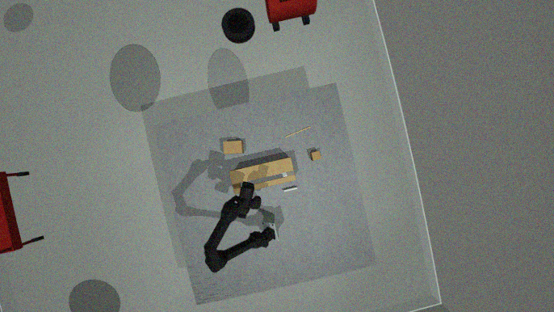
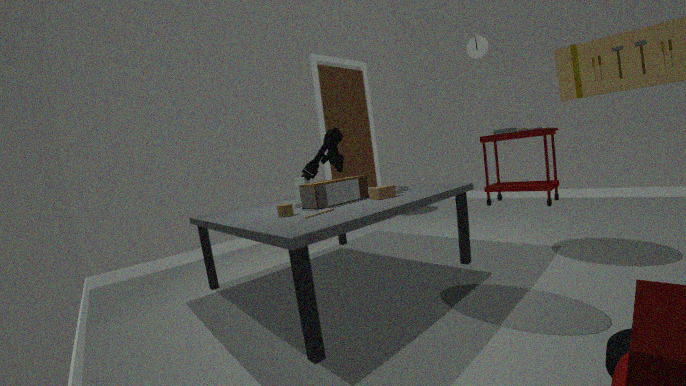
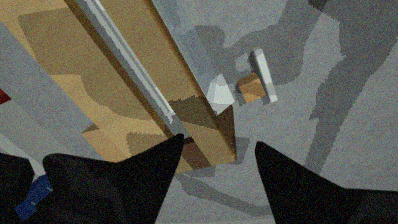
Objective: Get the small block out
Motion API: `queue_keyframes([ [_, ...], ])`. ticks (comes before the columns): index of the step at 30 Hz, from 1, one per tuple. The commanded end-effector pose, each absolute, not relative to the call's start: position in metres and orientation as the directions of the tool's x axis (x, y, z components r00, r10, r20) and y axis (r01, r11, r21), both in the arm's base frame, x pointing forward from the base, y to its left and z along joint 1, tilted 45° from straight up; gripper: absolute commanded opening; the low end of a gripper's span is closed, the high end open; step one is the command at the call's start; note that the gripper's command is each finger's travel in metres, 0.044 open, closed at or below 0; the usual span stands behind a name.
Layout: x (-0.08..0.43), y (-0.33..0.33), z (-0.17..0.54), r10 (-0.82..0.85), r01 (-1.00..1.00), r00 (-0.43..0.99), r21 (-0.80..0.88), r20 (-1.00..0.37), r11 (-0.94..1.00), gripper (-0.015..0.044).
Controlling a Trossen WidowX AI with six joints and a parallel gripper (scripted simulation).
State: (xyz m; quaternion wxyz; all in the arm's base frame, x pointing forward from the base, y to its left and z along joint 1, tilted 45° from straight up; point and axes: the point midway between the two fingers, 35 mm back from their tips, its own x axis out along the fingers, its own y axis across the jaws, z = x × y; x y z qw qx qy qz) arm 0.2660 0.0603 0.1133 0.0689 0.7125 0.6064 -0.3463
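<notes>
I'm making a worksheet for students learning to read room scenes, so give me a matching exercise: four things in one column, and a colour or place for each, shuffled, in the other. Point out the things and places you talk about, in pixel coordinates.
Things:
1. Wall clock [image 2: 477,46]
2. Door [image 2: 345,120]
3. Table legs [image 2: 306,300]
4. Clear-fronted box [image 1: 279,162] [image 2: 342,192] [image 3: 145,45]

Descriptions:
A. Very dark, reaching down to the floor
B. Standing on the tabletop, wood-coloured on top
C. Round and pale, high on the wall
D. Brown, within a white frame

Right pairs: 1-C, 2-D, 3-A, 4-B
</notes>
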Motion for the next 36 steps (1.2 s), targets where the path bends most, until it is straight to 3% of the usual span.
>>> queue_keyframes([
  [1, 0.242, 0.073, 0.128, 0.760, 0.549, 0.190, -0.575, -0.621, -0.607, 0.0285],
  [15, 0.230, 0.080, 0.136, 0.738, 0.115, 0.301, -0.745, -0.605, -0.657, 0.0285],
  [36, 0.230, 0.080, 0.136, 0.737, 0.122, 0.302, -0.742, -0.605, -0.659, 0.0285],
])
